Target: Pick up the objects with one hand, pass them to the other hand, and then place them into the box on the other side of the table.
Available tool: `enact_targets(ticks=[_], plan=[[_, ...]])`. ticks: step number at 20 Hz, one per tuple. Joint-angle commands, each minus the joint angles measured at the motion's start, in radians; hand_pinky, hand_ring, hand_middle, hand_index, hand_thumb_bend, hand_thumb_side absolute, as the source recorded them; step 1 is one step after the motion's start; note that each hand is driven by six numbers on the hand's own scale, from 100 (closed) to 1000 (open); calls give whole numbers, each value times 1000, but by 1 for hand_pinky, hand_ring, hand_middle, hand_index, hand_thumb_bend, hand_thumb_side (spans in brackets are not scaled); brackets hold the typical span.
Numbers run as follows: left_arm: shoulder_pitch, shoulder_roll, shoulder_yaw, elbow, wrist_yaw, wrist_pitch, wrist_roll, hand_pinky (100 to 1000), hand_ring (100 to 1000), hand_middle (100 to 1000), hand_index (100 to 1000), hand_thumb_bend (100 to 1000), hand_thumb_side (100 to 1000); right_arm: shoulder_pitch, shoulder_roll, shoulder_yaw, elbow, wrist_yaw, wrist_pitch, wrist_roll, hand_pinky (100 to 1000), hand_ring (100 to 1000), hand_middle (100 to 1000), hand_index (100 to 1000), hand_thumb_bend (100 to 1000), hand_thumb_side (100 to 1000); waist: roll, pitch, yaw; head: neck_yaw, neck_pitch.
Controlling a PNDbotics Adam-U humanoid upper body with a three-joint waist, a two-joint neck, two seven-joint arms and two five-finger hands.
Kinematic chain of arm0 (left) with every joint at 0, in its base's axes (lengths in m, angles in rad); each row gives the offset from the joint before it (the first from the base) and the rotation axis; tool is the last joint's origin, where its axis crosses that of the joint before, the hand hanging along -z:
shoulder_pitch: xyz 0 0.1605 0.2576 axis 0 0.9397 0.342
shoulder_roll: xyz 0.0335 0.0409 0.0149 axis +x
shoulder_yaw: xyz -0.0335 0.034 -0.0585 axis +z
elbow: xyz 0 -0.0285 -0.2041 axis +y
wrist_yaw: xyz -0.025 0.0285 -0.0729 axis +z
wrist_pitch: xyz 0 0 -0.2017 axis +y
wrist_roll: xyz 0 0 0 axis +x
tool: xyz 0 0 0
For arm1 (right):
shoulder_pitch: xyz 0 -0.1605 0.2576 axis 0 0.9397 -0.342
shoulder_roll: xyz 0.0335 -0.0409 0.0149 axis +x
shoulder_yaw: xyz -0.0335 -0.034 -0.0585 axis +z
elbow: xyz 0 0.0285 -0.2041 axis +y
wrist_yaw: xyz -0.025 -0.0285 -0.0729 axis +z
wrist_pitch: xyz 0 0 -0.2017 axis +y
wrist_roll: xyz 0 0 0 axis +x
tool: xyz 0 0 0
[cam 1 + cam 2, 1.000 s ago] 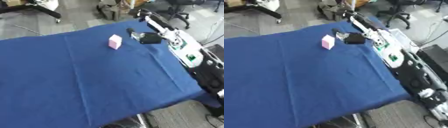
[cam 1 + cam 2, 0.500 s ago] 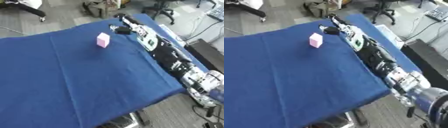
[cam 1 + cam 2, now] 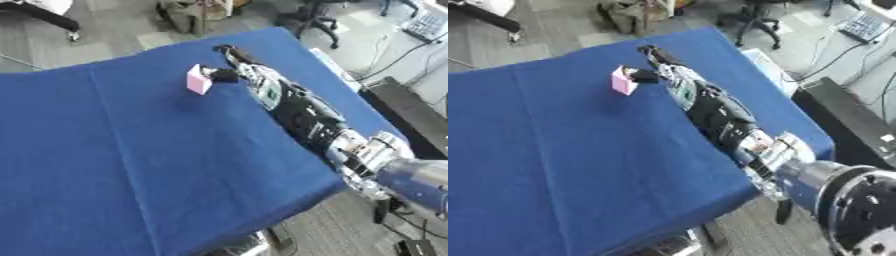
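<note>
Far across the blue table (image 3: 131,165), the pink block (image 3: 199,81) stands on the cloth with the right hand (image 3: 229,67) right up against it, fingers still open at its side, not yet gripping it. It hasn't been lifted, so the handover and placing remain; no box or left hand in sight

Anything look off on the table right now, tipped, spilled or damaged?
Nothing stands out. The pink block stands upright on the blue cloth, with the right hand right beside it. No box shows in either view, and the cloth lies flat with only faint creases.
</note>
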Motion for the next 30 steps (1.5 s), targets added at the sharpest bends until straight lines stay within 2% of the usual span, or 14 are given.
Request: enact_targets(ticks=[1,11,18,22,23,26,28,30], plan=[[-16,3,0,-14,-7,0,-5,827,805,633,761,579,653,-23,-12,-3,0,6,-3,6,843,926,995,989,198,797,2,-7,3,-14,-3],[-17,2,-3,-4,-11,-1,-8,828,805,632,760,578,662,-30,6,8,6,58,-18,40,842,919,980,1000,235,772,0,-2,9,-44,-3],[-15,-1,-2,-4,-13,-3,-7,828,804,631,761,577,661,-24,17,8,31,101,-26,51,834,909,934,1000,236,709,0,-2,12,-59,-3],[-14,-2,-3,-2,-14,-2,-6,828,805,632,760,574,665,-19,20,5,38,105,-30,39,813,873,835,992,220,665,0,-3,11,-60,-3],[-13,-3,-3,-1,-16,-2,-5,828,804,632,760,574,666,-18,19,3,36,106,-29,26,799,858,767,974,193,615,0,-3,11,-59,-3],[-10,-5,-2,1,-17,-3,-3,828,804,631,760,571,669,-14,16,0,21,108,-23,-43,777,825,657,931,119,485,0,-5,10,-57,-3],[-8,-5,-4,5,-18,-2,-1,828,804,631,760,572,671,-11,14,1,11,105,-21,-84,765,808,605,911,100,412,0,-5,10,-56,-3],[-6,-8,-4,8,-18,-2,1,827,803,631,760,573,670,-7,12,1,4,100,-19,-118,757,799,586,897,100,378,0,-6,9,-55,-3]])
